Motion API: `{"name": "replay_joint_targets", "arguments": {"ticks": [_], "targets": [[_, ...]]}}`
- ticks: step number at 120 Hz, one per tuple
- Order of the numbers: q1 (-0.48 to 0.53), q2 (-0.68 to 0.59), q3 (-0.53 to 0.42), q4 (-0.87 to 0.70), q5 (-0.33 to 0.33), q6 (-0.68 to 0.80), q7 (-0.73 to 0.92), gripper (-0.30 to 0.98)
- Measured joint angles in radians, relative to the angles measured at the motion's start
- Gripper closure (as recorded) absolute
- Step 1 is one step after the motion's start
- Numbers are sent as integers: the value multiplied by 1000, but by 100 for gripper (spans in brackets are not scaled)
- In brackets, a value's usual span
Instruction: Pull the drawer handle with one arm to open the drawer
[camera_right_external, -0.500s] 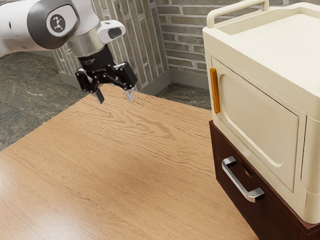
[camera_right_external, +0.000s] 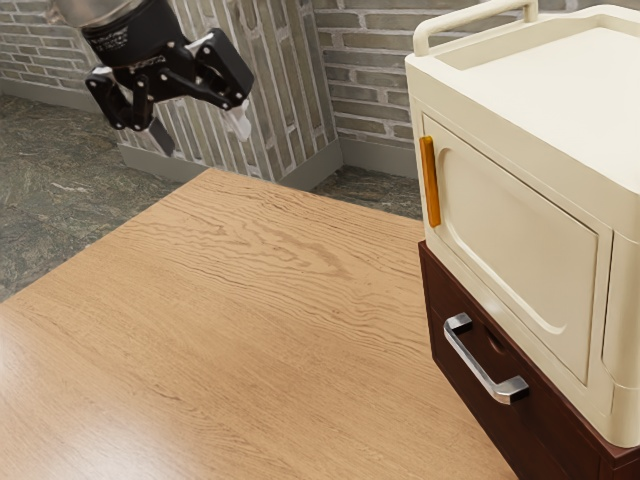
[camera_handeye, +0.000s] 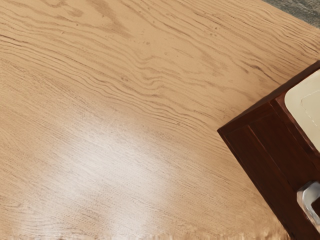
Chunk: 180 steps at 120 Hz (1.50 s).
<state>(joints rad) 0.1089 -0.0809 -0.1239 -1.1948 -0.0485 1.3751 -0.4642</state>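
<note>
Exterior view: I read the gripper as released, fingers spread, near eleven o'clock in the frame, with the silver drawer handle well apart toward its four o'clock, mounted on the dark brown cabinet beneath the cream cabinet.

Brick wall, grey-beige with pale mortar: level courses, between twelve and one o'clock in the exterior view
Upright-brick wall section: about eleven o'clock
Plain grey baseboard: along the walls' foot
Mottled grey-green floor: nine to ten o'clock
Light-brown wooden counter: wavy grain, pale sheen toward eight
</note>
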Motion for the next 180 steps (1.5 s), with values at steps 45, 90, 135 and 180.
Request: {"name": "replay_joint_targets", "arguments": {"ticks": [45,90,135,180], "targets": [[-21,23,-7,-29,0,80,-250,0],[-22,12,-2,-222,-102,274,-343,3],[-25,-266,-20,-699,-251,562,-418,10],[-26,-322,-110,-881,-350,719,-459,23]]}}
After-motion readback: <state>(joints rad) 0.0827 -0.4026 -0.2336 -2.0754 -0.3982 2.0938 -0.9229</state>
